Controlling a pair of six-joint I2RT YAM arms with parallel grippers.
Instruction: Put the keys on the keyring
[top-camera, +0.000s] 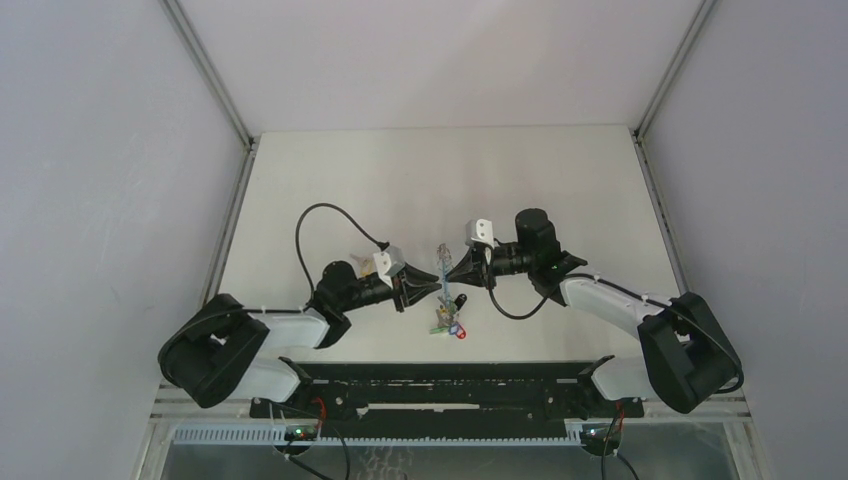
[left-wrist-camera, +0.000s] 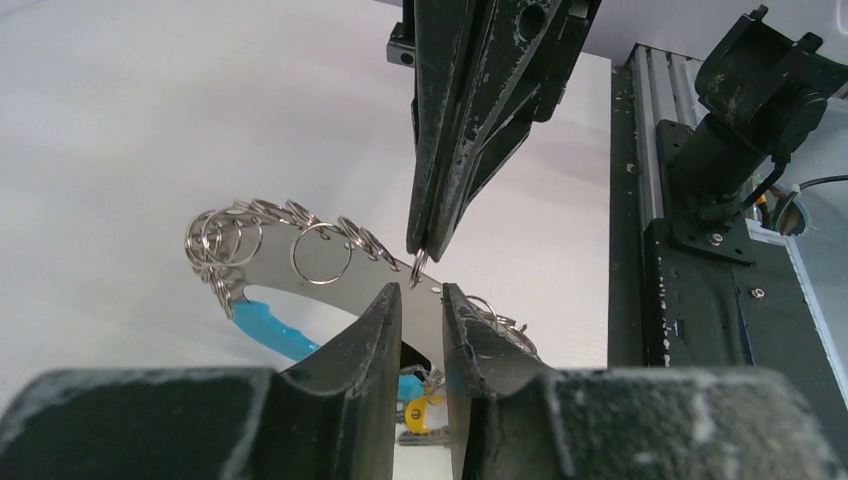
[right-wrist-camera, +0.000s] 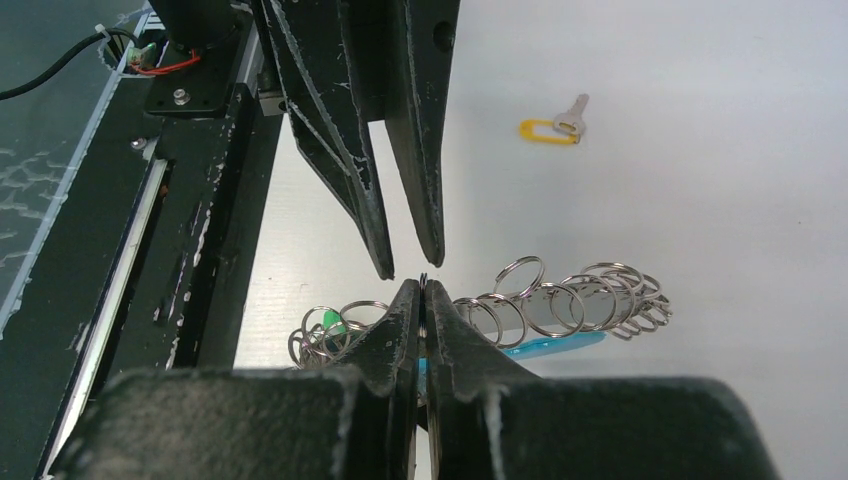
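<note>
Right gripper (right-wrist-camera: 423, 292) is pinching a little ring (left-wrist-camera: 418, 266) on the keyring (left-wrist-camera: 268, 325), left gripper (left-wrist-camera: 420, 292) is hovering right there, fingers (left-wrist-camera: 375, 320) narrowly apart.

The keyring (left-wrist-camera: 262, 274) is partly hidden behind the left gripper (left-wrist-camera: 419, 293); from above, its hanging keys (top-camera: 447, 322) can be seen.

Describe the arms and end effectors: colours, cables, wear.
The left arm and right arm are black with white link shells. Each carries a white wrist block and a looping black cable. End effector fingers are black, tapered wedges, scuffed whitish along the edges.
</note>
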